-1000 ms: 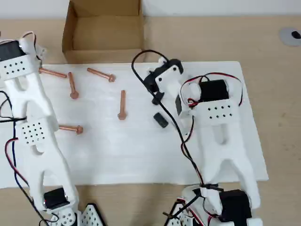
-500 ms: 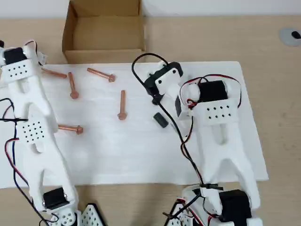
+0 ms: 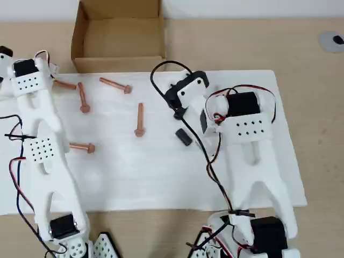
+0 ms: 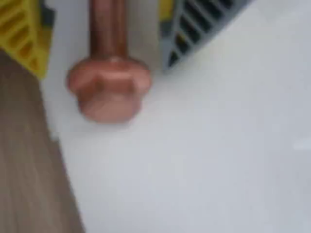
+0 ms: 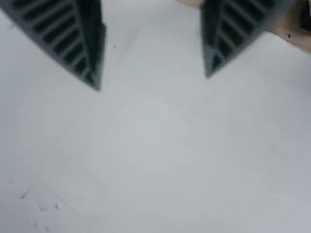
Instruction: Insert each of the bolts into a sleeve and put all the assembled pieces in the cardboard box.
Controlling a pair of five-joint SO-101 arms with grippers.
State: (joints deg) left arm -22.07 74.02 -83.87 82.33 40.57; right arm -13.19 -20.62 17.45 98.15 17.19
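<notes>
Bolt [image 4: 109, 92] straddled by left gripper [image 4: 104, 70], right gripper [image 5: 151, 78] spread

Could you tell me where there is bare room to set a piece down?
The widest bare patch is the near middle of the white foam mat, between the white left arm and right arm, nearer than the black sleeve. The wooden table right of the cardboard box is bare too. The mat's far-left part is crowded with copper bolts.
</notes>
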